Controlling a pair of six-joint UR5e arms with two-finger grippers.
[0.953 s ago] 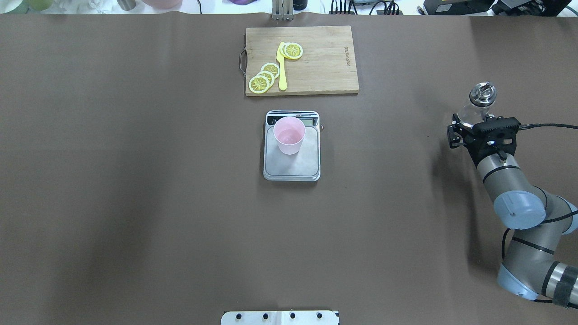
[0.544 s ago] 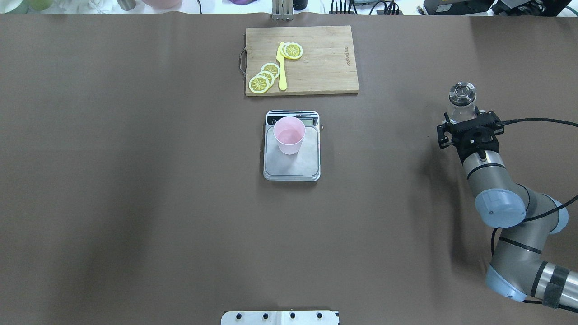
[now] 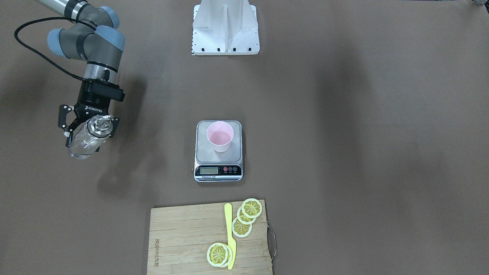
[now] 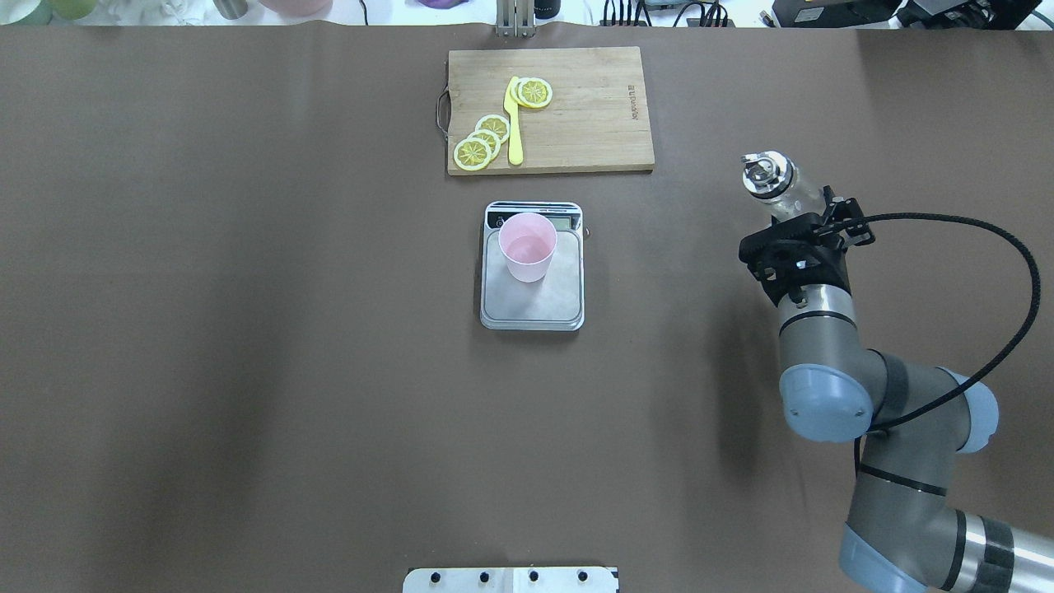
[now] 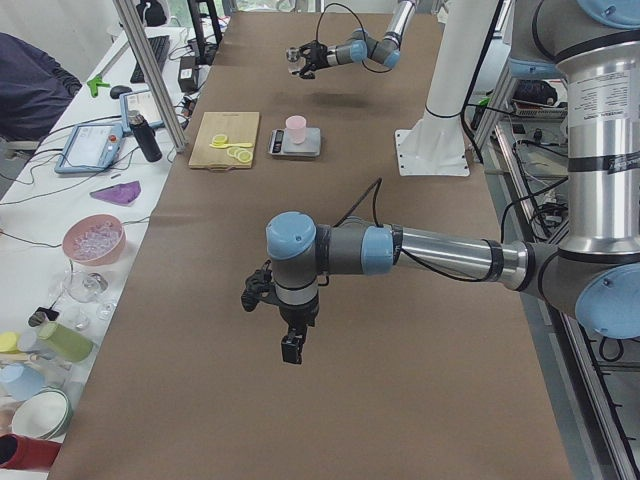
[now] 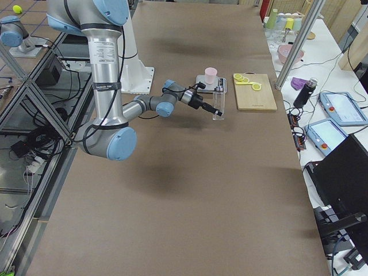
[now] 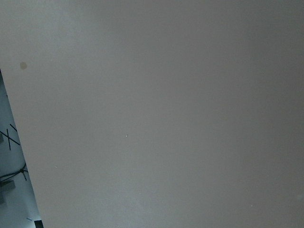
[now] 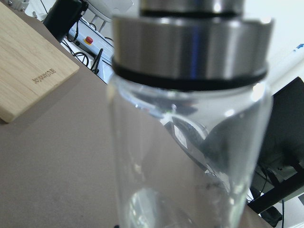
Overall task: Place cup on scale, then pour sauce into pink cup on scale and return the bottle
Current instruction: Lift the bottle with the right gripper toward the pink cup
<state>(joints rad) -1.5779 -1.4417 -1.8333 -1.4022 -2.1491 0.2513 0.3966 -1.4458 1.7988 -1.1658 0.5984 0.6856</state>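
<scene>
The pale pink cup stands upright on the scale at the table's middle, near its display end. It also shows in the front view on the scale. My right gripper is shut on the transparent bottle to the right of the scale, held above the table with its silver spout tilted toward the scale. The bottle fills the right wrist view. My left gripper shows only in the left side view, over bare table; I cannot tell if it is open.
A wooden cutting board lies beyond the scale with lemon slices and a yellow knife on it. The robot's white base plate sits at the near table edge.
My right arm has swung left toward the scale with the bottle in its grip. The bottle's spout now leans left. The cup and scale have not moved.
</scene>
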